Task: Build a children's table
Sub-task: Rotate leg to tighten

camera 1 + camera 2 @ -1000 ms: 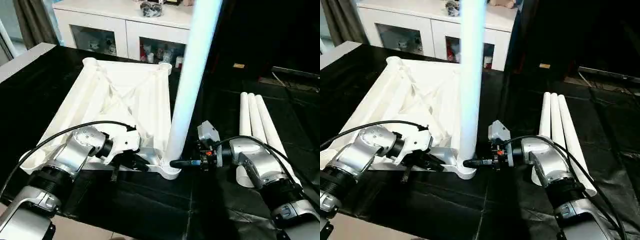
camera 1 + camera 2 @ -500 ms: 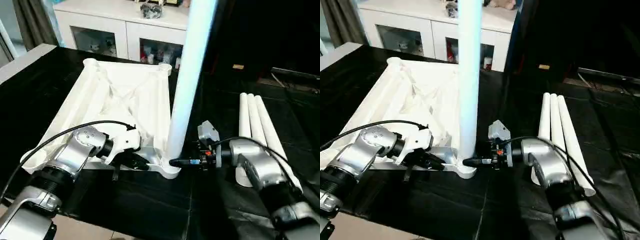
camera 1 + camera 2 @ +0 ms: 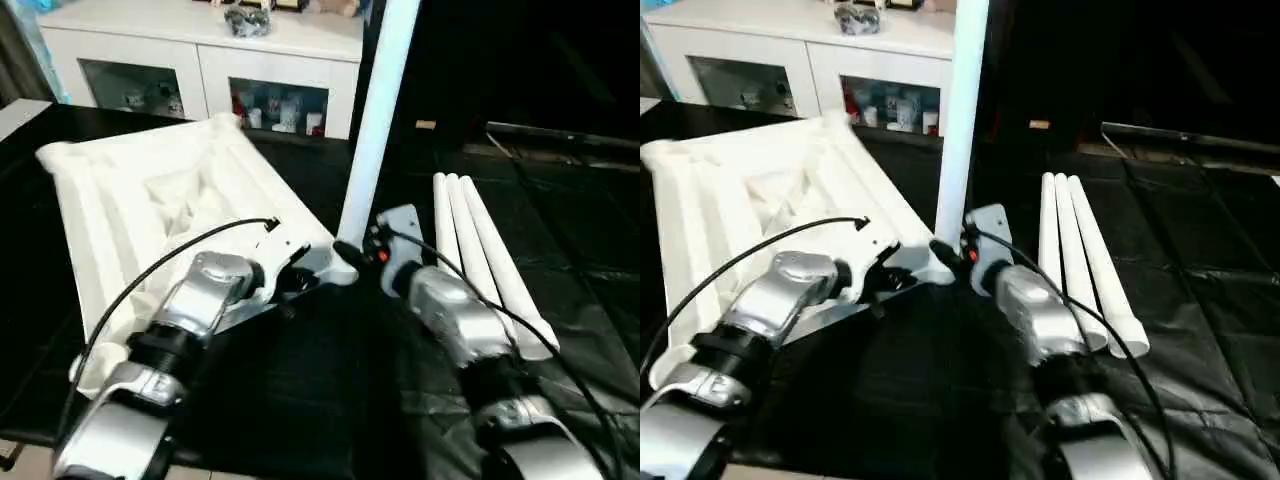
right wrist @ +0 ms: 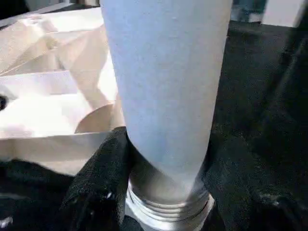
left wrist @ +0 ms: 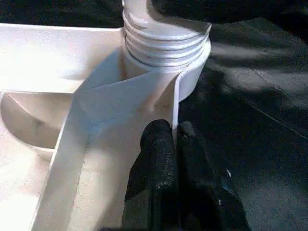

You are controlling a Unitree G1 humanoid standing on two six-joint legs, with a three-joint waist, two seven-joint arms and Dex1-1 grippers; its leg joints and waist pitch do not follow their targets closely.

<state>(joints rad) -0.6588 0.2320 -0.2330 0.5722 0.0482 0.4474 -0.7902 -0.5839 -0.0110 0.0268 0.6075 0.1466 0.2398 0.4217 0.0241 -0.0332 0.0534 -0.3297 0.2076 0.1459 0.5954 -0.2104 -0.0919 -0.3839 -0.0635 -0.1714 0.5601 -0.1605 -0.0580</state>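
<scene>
**Leg gripped at corner socket, tabletop now swung round on the black cloth**

White plastic rectangular tabletop [image 3: 150,200] lying upside down, ribbed underside up, on black cloth-covered table [image 3: 300,400]. Rotated versus a second ago: near corner with the leg now pointing toward the middle of the head view, far edge swung off to the left; part of that shift down to the camera moving, white cabinet [image 3: 200,60] also sitting differently in frame. Long white tapered round leg [image 3: 375,120] standing upright in the round corner socket [image 5: 190,79], threaded base visible just above the socket rim, same seat as before.

Right gripper [image 4: 159,192] with black fingers [image 4: 96,187] either side of the leg's lower end, grasping it just above the threads; earlier approached from the side, now coming in more from the near side. Left gripper [image 5: 173,144] clenched, fingertips pressed together on the thin rim wall of the tabletop next to the socket; grip spot unchanged.

Three spare white tapered legs [image 3: 480,260] lying side by side, touching one another, on the cloth to the right, well apart from the tabletop, unmoved.
</scene>
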